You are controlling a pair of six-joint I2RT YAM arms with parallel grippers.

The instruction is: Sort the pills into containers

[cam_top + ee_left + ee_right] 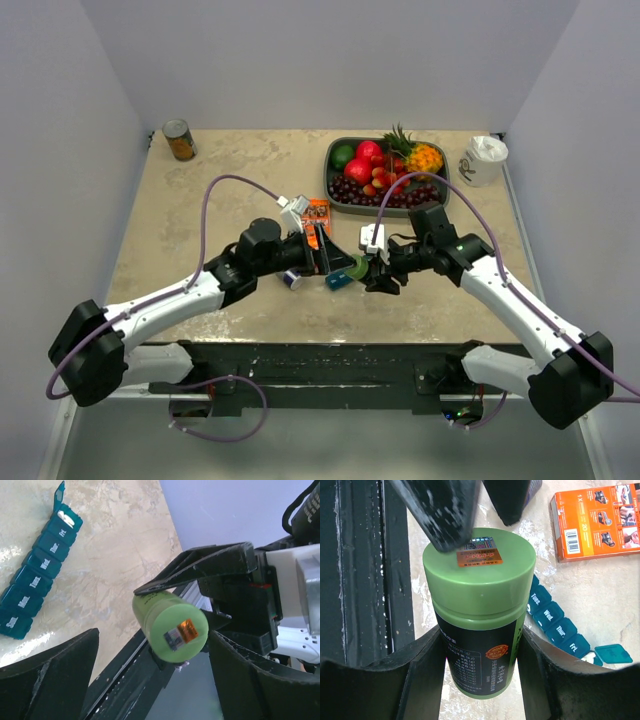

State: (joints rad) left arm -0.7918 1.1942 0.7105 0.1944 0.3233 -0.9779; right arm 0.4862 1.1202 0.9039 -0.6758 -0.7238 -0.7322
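My right gripper point(480, 635) is shut on the dark-labelled body of a green pill bottle point(480, 625), which has a green cap point(175, 627). My left gripper point(153, 642) is open, its fingers point(440, 510) standing on either side of the cap with gaps showing. Both meet near the table's front middle, where the bottle point(357, 268) hangs tilted. The containers, a teal strip of day-marked compartments point(37, 580), lie on the table below point(555, 622). The end compartment's lid point(612, 653) stands open with a white pill point(65, 516) inside; the other lids are shut.
An orange box point(317, 215) lies just behind the grippers. A grey fruit tray point(330, 175) sits at the back right, with a white cup point(484, 160) beside it. A can point(180, 140) stands at the back left. The table's front edge is in front of the bottle.
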